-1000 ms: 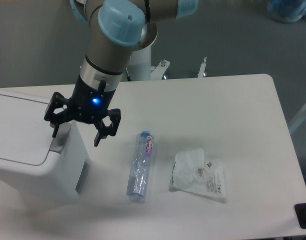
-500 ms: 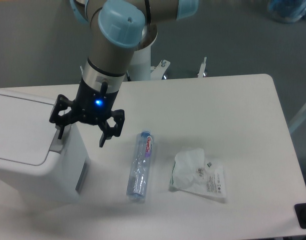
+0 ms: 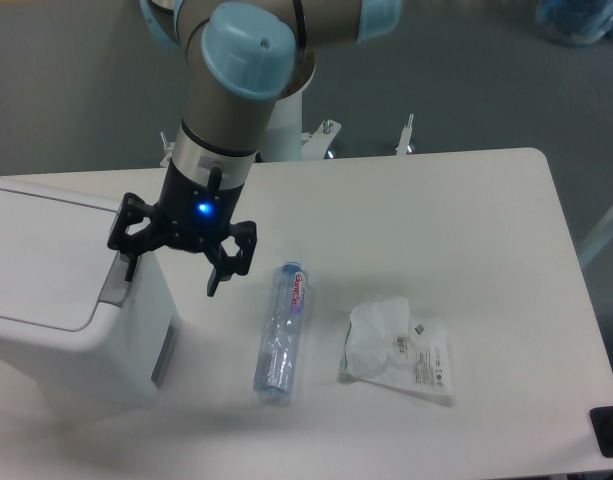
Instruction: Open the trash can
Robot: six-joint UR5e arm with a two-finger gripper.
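The hand [image 3: 172, 268] hangs with its 2 fingers spread wide and nothing between them. One fingertip [image 3: 129, 268] sits over the grey push tab [image 3: 114, 284] at the near-side rim of the trash can [image 3: 56, 300], while the other finger hangs past the bin's side over the worktop [image 3: 466, 230]. The trash can stands just beside and below the hand, on the side away from the bottle; its flat white lid [image 3: 41, 265] looks closed. On the hand's other side, a plastic bottle [image 3: 281, 332] lies flat nearby, and a crumpled white packet [image 3: 398, 350] lies farther out.

The step in hand appears to be the approach to the tab. Whether the fingertip touches it cannot be told. The next move probably calls for pressing straight down on the tab, keeping the fingertip centred so it does not slip off the edge.
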